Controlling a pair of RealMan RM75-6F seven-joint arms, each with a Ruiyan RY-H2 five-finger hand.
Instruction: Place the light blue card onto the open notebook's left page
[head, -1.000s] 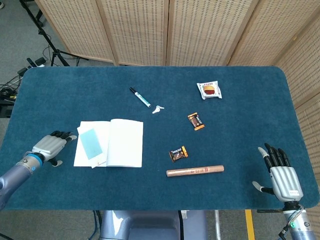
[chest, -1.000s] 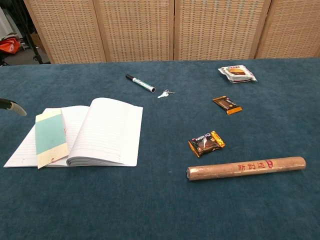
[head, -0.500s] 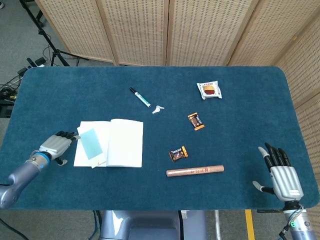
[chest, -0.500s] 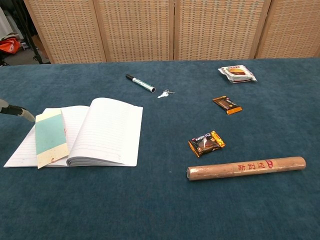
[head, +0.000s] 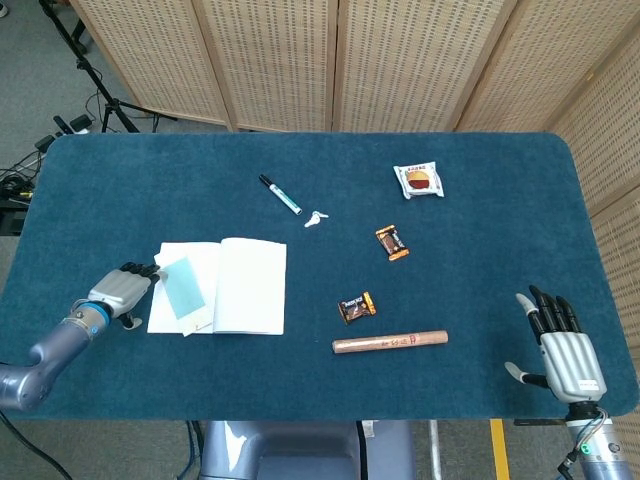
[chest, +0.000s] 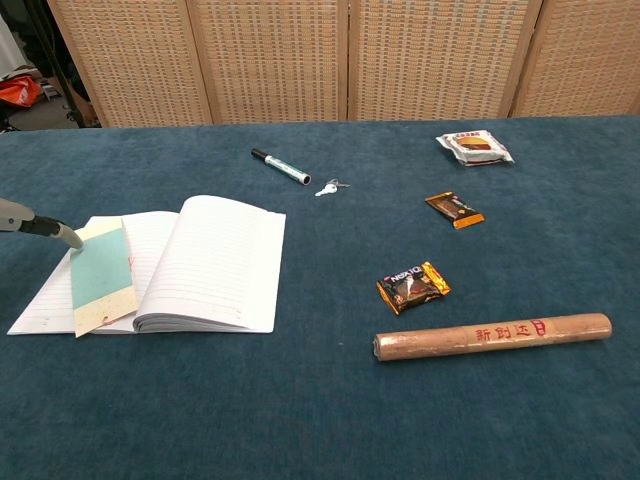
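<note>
Head view shows your left hand (head: 122, 290) has crept in from the table edge over the last second and now sits against the left edge of the notebook (head: 245, 285), fingers loosely curled and holding nothing; in the chest view a fingertip (chest: 68, 236) has reached the top corner of the card (chest: 100, 276), where a second ago it was well short of it. The card itself has not shifted: it lies on the left page, tilted, with its lower end hanging over the front edge of the page. So I'd judge the placement nearly done, and this touch looks like a nudge to square the card fully onto the page; push gently, since the card could slide off the front edge. Your right hand (head: 560, 345) rests near the right front of the table, fingers spread and empty, unchanged. Counting what's on the table: one notebook, one card, one marker (head: 280, 194), one small key (head: 316, 218), one rolled tube (head: 390, 342), two dark orange candy wrappers (head: 391, 242) (head: 356, 307) and one white snack packet (head: 419, 181).
</note>
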